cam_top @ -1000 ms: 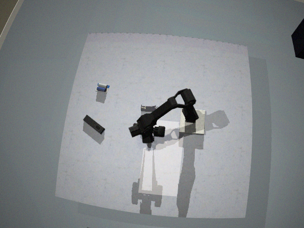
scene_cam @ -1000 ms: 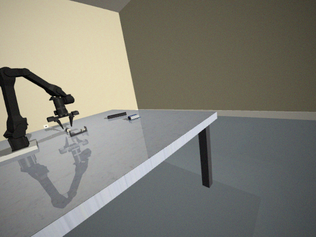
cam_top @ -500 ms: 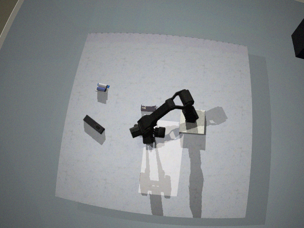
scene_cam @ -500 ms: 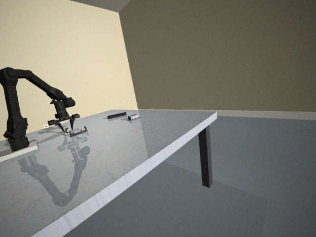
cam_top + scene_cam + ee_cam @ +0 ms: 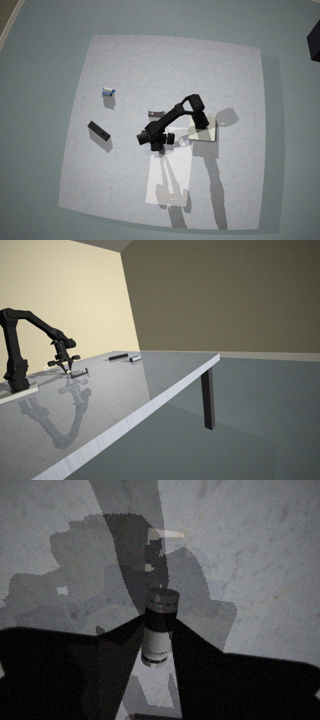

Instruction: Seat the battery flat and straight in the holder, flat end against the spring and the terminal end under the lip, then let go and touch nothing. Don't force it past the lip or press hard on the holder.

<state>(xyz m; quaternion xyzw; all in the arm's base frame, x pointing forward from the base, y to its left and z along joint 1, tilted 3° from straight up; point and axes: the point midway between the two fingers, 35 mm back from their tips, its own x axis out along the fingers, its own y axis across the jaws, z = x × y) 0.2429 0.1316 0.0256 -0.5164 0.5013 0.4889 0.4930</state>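
Observation:
The battery (image 5: 68, 372) (image 5: 159, 641) has a pale body, a black band and a grey end. My gripper (image 5: 69, 370) (image 5: 159, 621) is shut on it, with one finger on each side. In the wrist view, the grey end points up the picture and a metal-rimmed end points down. The dark holder (image 5: 158, 114) (image 5: 79, 374) lies on the table with raised ends. In the exterior view, the battery is beside the holder, to its left, low over the table. In the top view, the arm hides the battery and fingertips. I cannot make out the holder in the wrist view.
A long black block (image 5: 97, 129) (image 5: 118, 357) lies on the table (image 5: 124, 167) (image 5: 124, 395). A small tray with a white and a blue cylinder (image 5: 106, 94) (image 5: 135, 358) is beyond the holder. The arm stands on a pale base plate (image 5: 193, 135) (image 5: 33, 389).

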